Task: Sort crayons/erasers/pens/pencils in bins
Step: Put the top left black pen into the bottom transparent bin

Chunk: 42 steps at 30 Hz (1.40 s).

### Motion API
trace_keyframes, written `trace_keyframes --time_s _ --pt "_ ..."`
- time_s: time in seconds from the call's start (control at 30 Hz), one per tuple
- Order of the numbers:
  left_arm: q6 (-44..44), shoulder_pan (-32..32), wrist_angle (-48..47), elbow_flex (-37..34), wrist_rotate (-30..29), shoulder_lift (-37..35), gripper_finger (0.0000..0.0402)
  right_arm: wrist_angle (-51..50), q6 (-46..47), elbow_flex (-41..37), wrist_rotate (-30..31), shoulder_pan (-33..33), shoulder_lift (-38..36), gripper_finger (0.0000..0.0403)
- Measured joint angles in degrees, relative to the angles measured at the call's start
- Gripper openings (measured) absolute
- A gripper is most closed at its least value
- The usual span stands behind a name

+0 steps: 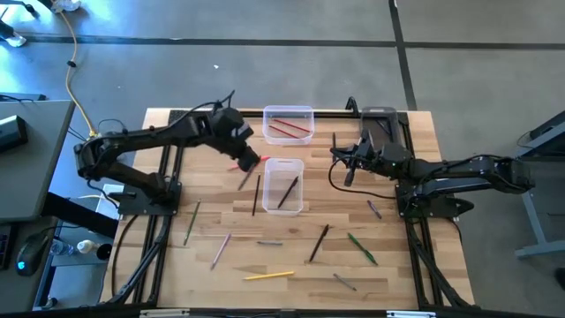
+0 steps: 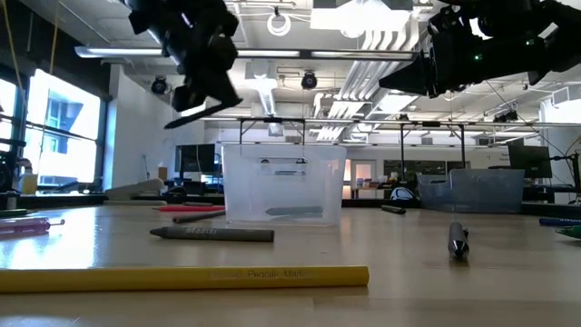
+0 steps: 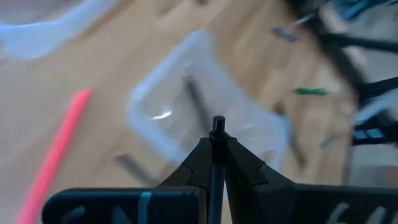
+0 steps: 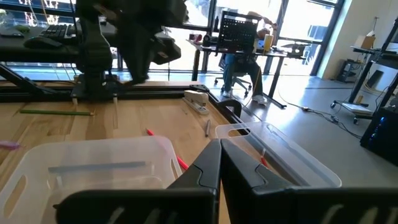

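Yellow pencil (image 2: 182,276) lies unsorted on desk (image 1: 397,265); left gripper (image 1: 250,162) clenched on dark pen (image 3: 216,155) in the air left of clear bin (image 1: 283,185), right gripper (image 1: 347,168) closed empty.

light: bright daylight from windows (image 2: 54,127) at 9 o'clock | left wrist view: motion blur | table (image 2: 381,291): soft glare

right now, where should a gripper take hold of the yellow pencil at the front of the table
Grip the yellow pencil near its middle, coming straight down from above with the jaws across its width. It lies flat on the wooden table, nearly parallel to the front edge, and a mid-shaft hold should keep it from tipping. No other item touches it, so both sides look free for the fingers.
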Motion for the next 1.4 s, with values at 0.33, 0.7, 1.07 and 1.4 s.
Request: trace_keyframes --time_s 0.33,0.7,1.07,1.4 --pt "-12.2 -7.6 21.3 0.1 -1.3 7.7 0.0008 -0.4 -0.3 0.0 0.0 0.0 0.0 0.0" --pt "-9.9 -12.0 33.5 0.0 -10.0 21.1 0.0008 -0.4 -0.4 0.0 0.0 0.0 0.0 0.0" --pt "-3.8 -12.1 34.1 0.1 -17.6 24.7 0.0018 -0.6 -0.5 0.0 0.0 0.0 0.0 0.0" --pt "-1.4 -12.3 33.8 0.0 -18.8 26.8 0.0027 -1.4 -1.5 0.0 0.0 0.0 0.0 0.0"
